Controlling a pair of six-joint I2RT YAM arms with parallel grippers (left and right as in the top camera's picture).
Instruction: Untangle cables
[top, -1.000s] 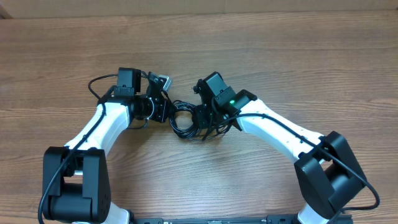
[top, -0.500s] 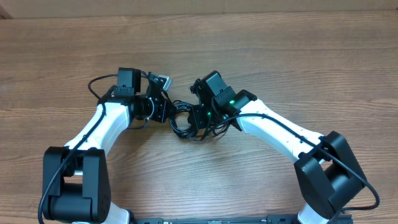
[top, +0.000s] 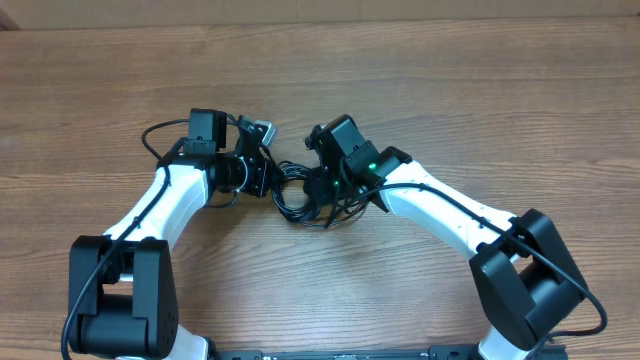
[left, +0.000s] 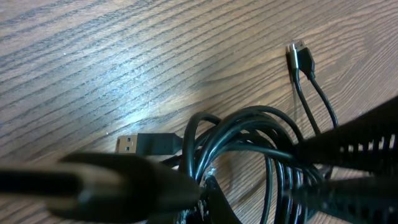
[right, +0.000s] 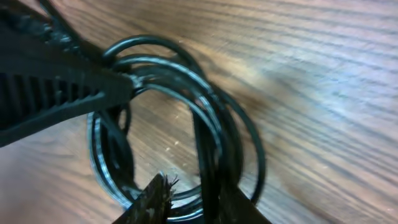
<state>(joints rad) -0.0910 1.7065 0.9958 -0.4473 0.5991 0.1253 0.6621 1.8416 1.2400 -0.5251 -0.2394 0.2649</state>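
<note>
Left gripper (top: 266, 178) and right gripper (top: 322, 188) are crowding the cables (top: 293, 200) from both sides; bare table (top: 450, 90) is lying beyond.

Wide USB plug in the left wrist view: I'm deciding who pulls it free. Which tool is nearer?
Left. The left tool is right beside the USB plug, gripping the coil; the right tool sits across the coil.

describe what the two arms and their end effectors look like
Both the left arm and right arm have smooth white links with black joints and boxy black bases. A thin black wire runs along each. A small green light glows on the right wrist. The end effector fingers are black and ribbed.
</note>
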